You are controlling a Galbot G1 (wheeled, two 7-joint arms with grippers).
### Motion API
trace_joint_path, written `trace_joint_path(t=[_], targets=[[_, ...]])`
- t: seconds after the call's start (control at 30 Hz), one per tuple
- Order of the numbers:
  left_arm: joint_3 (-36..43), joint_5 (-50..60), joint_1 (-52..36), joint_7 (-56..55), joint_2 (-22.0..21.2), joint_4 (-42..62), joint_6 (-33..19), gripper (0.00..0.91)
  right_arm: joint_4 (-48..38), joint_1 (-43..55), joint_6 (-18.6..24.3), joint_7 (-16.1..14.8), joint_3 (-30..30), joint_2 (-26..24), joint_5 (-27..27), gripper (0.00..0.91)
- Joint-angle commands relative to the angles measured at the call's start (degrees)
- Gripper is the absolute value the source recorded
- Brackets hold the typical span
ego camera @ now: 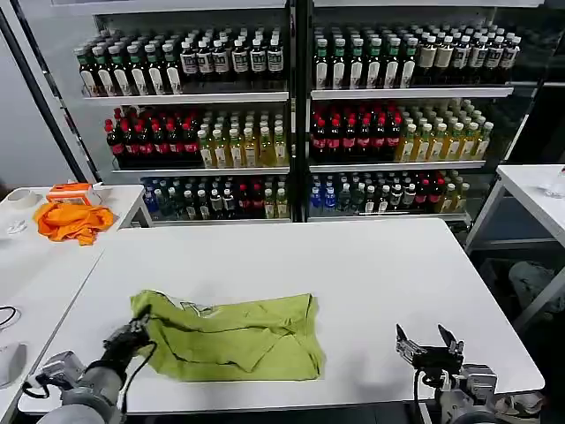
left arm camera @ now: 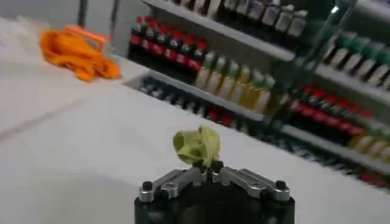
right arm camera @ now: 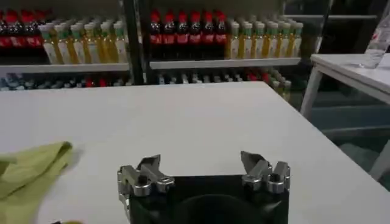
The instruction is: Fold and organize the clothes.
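The lime yellow-green T-shirt point(ego camera: 231, 336) lies partly folded on the white table point(ego camera: 353, 265), near its front left. My left gripper point(ego camera: 132, 336) sits at the shirt's left edge, shut on a pinch of the green fabric point(left arm camera: 196, 146) that bunches above its fingers. My right gripper point(ego camera: 428, 342) rests open near the table's front right, well apart from the shirt, with nothing between its fingers point(right arm camera: 149, 164). In the right wrist view a corner of the shirt point(right arm camera: 30, 173) shows off to one side.
A bright orange cloth point(ego camera: 72, 221) lies on a side table at the far left, by an orange box point(ego camera: 72, 190). Shelves of bottles point(ego camera: 300, 115) stand behind the table. Another white table point(ego camera: 534, 190) is at the right.
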Motion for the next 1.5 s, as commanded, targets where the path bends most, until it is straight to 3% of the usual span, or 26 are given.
trace_joint_path(t=[0.03,0.5,0.63,0.67,0.73,0.77,1.13,1.5], targets=[[12.70,-16.82,-5.23,0.57,-6.57,-2.67,0.33,0.020,-0.82,-0.03,0.27,-0.18,0.21,-1.73,0.31,0.907],[30.31,-3.08,-12.58,1.13,-13.25,8.33,-0.70,0.020,-1.92,1.20,0.45,-0.25,-0.16,-3.85,1.49,0.907],[31.93,1.32,-14.32,2.36,-14.07,11.31,-0.61,0.091,-2.08,1.68,0.44,-0.20,-0.52,-3.98,1.64,0.907],[32.35,2.18,-14.53,2.72,-14.25,11.59,-0.61,0.151,-2.14,1.80,0.44,-0.18,-0.62,-4.01,1.64,0.907],[33.07,4.68,-14.96,4.00,-14.60,12.60,-0.63,0.595,-2.38,2.00,0.43,-0.16,-0.83,-4.05,1.62,0.907],[33.37,5.39,-15.20,4.40,-14.78,13.05,-0.58,0.907,-2.48,2.13,0.44,-0.15,-0.96,-4.05,1.62,0.907],[32.67,11.06,-11.71,8.59,-14.25,9.17,-1.39,0.907,-3.03,3.81,0.17,0.14,-2.17,-3.95,1.61,0.907],[12.96,16.73,-2.60,3.67,-9.16,4.27,-2.91,0.907,-4.09,5.39,0.13,0.17,-3.98,-2.48,1.13,0.907]])
